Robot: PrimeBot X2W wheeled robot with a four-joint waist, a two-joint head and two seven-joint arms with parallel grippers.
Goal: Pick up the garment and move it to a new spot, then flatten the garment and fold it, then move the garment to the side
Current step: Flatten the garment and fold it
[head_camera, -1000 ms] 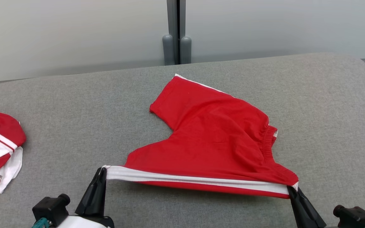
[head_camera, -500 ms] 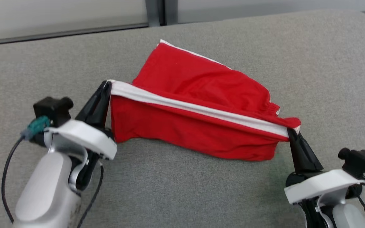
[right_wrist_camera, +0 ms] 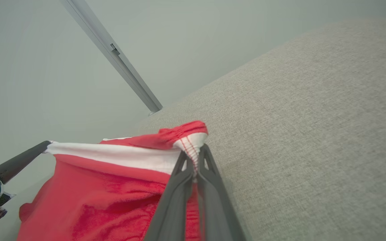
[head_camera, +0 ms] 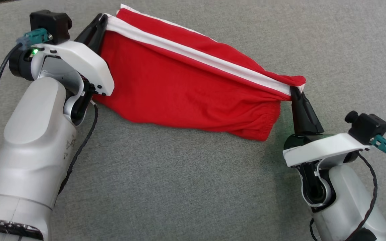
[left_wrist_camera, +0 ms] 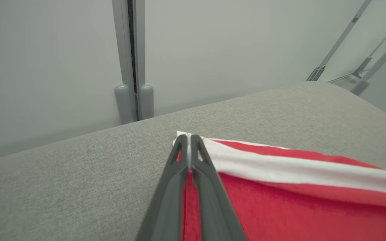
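Hiding the lower left corner of the shorts (head_camera: 186,83) behind the left wrist housing (head_camera: 79,57) in the head view. Covering most of the rear layer with the front panel, leaving just a red strip showing above the white stripe. Running off the right and bottom edges in the left wrist view, and off the bottom edge in the right wrist view.

Pinching one stripe end with the left gripper (head_camera: 102,19), jaws closed tight on the cloth — leaving a white corner poking just past the fingertips. Pinching the other end, at the gathered waistband, with the right gripper (head_camera: 295,92), jaws likewise closed on cloth. Stretching the stripe taut between the two, top edge raised, lower edge appearing to rest on the grey cushion (head_camera: 179,184) — contact hard to confirm under the fold.
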